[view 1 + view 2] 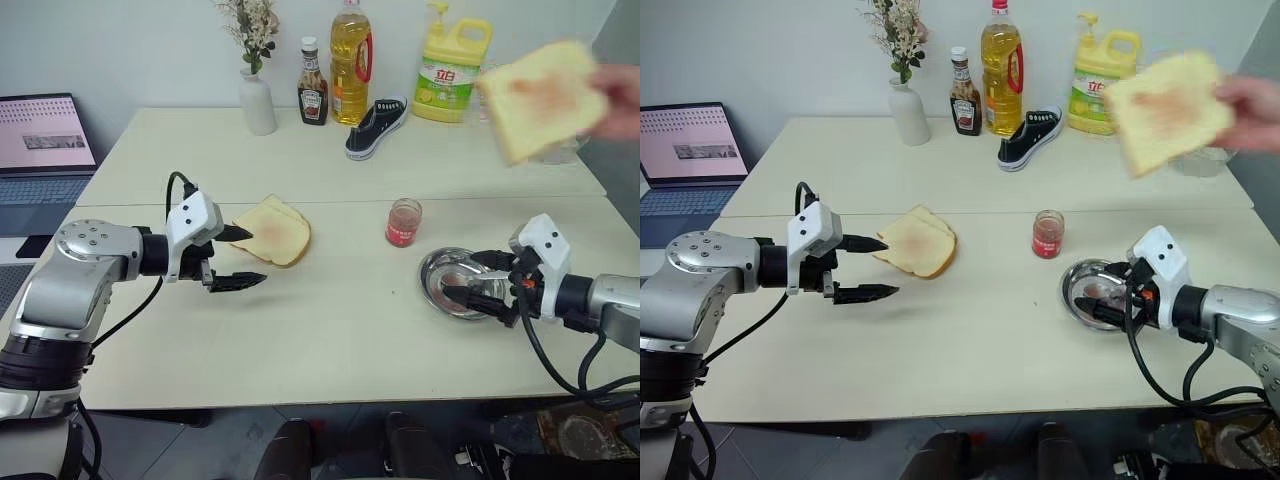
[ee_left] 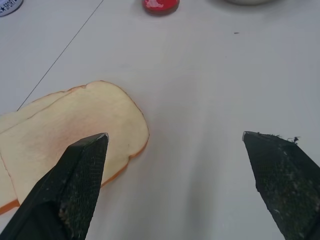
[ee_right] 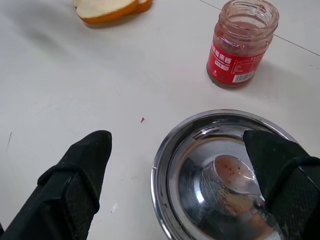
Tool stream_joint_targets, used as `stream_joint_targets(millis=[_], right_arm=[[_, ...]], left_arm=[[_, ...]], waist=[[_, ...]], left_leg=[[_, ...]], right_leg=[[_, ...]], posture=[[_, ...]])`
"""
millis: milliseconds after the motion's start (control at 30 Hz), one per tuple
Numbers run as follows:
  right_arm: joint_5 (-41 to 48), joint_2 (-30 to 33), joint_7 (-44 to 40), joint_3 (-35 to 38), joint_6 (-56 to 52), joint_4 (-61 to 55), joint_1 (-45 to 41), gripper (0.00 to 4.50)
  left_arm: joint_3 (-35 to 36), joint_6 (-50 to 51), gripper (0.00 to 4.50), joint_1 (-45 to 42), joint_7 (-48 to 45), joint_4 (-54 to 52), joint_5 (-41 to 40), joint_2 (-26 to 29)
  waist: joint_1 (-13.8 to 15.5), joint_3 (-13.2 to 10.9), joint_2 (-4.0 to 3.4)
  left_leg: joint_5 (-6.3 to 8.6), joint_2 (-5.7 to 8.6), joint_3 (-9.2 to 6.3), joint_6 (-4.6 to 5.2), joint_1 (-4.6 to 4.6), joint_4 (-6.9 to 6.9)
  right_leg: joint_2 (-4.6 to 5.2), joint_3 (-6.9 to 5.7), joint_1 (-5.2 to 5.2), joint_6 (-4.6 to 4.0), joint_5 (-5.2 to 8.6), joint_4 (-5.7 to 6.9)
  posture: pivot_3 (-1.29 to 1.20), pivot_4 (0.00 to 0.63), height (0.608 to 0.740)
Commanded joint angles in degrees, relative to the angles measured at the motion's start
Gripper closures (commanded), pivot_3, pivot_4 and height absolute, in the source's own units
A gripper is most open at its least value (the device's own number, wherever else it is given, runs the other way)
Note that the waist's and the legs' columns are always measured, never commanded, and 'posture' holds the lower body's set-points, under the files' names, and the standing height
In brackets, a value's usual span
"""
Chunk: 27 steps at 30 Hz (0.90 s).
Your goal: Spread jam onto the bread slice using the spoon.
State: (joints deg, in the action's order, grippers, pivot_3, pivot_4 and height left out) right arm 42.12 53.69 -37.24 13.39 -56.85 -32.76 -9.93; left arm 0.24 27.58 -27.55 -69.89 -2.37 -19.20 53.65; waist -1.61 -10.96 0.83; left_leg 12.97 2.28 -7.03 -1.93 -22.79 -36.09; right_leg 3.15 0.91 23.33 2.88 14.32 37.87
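A person's hand (image 1: 622, 95) holds the bread slice (image 1: 545, 95), pale with a pinkish centre, in the air above the table's far right. The jam is in a small glass jar (image 1: 404, 222) with a red label near the table's middle. The spoon (image 3: 234, 172) lies inside the round steel dish (image 1: 440, 290), its bowl smeared with red. My right gripper (image 1: 468, 277) is open, held well above the dish. My left gripper (image 1: 255, 257) is open and empty, just beside two stacked slices with golden-brown crust (image 1: 273, 238).
Along the back of the table stand a white vase (image 1: 257, 100), a ketchup bottle (image 1: 312, 85), an oil bottle (image 1: 350, 65), a yellow detergent jug (image 1: 452, 75) and a black shoe (image 1: 377, 127). A laptop (image 1: 40, 150) sits off to the left.
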Motion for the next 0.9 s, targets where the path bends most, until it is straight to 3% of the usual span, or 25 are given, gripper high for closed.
stream_joint_targets(millis=[33,900], right_arm=[[1.2,-0.1,0.3,1.9,-0.3,-1.8,-0.5,0.02],[0.4,0.2,-0.5,1.0,0.7,-0.3,-1.2,0.02]], left_arm=[[0.3,-0.8,0.0,-0.7,-0.2,-1.5,-0.2,0.3],[1.1,-0.4,0.0,0.0,0.4,-1.4,-0.1,0.7]], waist=[[0.0,0.0,0.0],[0.0,0.0,0.0]], left_leg=[[0.0,0.0,0.0,0.0,0.0,0.0],[0.0,0.0,0.0,0.0,0.0,-0.01]], right_leg=[[0.0,0.0,0.0,0.0,0.0,0.0],[0.0,0.0,0.0,0.01,0.01,0.01]], posture=[[0.0,0.15,0.74],[0.0,0.15,0.74]])
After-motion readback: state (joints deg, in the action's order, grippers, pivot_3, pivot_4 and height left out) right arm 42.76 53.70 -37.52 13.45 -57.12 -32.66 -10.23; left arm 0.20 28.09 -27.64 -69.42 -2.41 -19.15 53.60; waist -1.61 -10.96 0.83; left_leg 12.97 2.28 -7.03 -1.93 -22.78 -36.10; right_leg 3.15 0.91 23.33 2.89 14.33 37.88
